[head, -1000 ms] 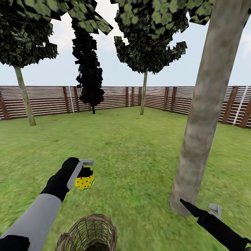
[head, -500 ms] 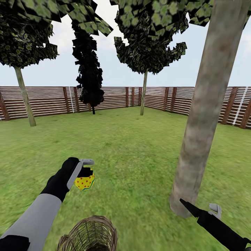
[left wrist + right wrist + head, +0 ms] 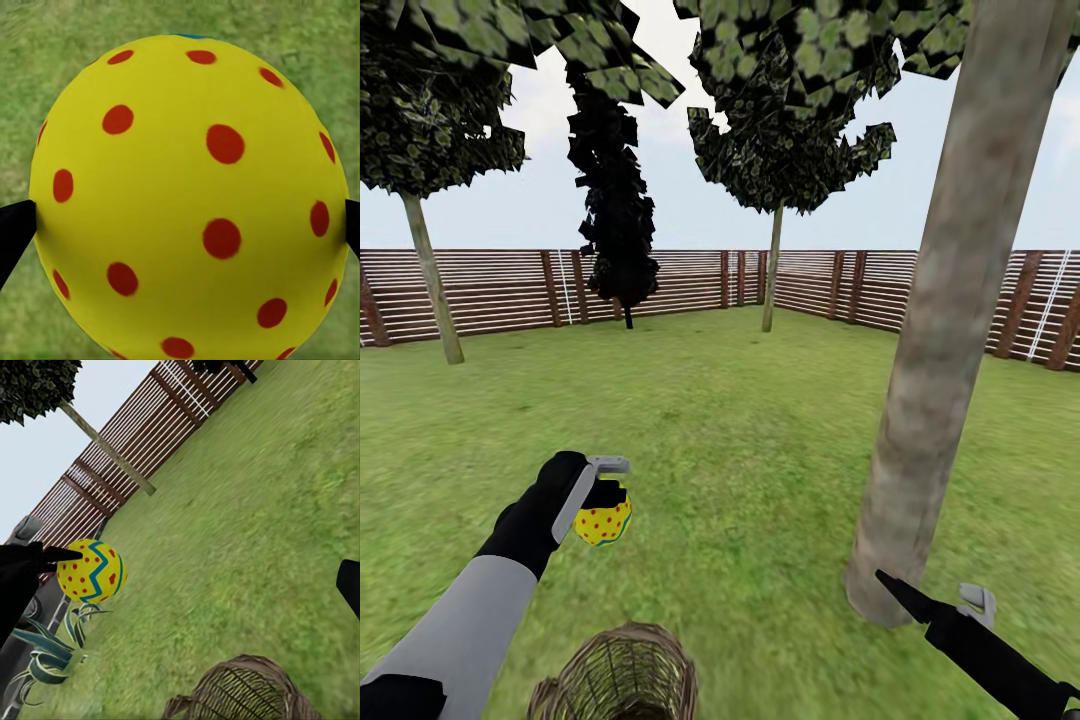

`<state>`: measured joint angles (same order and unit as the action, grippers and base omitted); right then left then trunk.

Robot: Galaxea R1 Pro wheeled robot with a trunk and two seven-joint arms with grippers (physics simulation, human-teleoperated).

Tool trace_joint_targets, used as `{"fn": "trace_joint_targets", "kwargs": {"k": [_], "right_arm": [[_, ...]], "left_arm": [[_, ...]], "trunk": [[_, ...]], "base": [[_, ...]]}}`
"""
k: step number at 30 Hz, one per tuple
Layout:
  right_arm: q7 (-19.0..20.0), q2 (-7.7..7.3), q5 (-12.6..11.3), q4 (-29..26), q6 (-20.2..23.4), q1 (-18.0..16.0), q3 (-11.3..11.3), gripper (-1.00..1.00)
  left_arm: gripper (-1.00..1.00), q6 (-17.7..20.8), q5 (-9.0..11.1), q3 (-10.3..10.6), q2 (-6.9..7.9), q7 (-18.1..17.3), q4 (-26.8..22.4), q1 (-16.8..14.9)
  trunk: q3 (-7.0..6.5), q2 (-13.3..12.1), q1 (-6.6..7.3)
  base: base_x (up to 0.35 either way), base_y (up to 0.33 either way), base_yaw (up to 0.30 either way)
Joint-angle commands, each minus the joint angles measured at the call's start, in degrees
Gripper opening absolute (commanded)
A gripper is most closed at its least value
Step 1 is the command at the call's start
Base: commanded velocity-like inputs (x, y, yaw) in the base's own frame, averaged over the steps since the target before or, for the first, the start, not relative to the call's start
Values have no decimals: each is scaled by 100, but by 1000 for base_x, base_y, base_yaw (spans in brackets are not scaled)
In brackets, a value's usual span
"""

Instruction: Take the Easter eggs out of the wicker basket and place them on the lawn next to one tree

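Observation:
My left gripper (image 3: 606, 505) is shut on a yellow Easter egg (image 3: 603, 523) with red dots, held above the lawn (image 3: 740, 440). In the left wrist view the egg (image 3: 187, 195) sits between two black fingertips (image 3: 13, 229). The right wrist view shows the same egg (image 3: 91, 571) with a blue zigzag band. The wicker basket (image 3: 618, 675) stands on the grass below the held egg; its rim also shows in the right wrist view (image 3: 244, 690). The other two eggs are hidden. My right gripper (image 3: 930, 592) hangs open and empty beside the base of the thick tree trunk (image 3: 940, 340).
A brown slat fence (image 3: 490, 290) encloses the garden. A thin tree (image 3: 430, 280) stands at the far left, a near-black narrow tree (image 3: 615, 200) behind, and another thin tree (image 3: 772, 270) at the back. A striped-leaf plant (image 3: 45, 649) grows near the fence.
The whole picture has slid down a little, so the camera has moved. Both arms keep their places and the left gripper still holds the egg.

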<state>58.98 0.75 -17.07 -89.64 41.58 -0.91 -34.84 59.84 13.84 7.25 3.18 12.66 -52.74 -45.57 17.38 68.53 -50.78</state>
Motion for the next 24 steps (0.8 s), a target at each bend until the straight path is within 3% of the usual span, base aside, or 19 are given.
{"fn": "trace_joint_targets", "kwargs": {"k": [1,24], "right_arm": [[11,5,-16,-1,35,-6,-11,100],[15,5,-16,-1,35,-6,-12,100]], "left_arm": [[-100,16,57,23,7,52,-2,-4],[-100,16,57,23,7,52,-3,-4]], "trunk": [[-11,-37,22],[-424,-959,528]], "base": [[0,0,0],[0,0,0]]}}
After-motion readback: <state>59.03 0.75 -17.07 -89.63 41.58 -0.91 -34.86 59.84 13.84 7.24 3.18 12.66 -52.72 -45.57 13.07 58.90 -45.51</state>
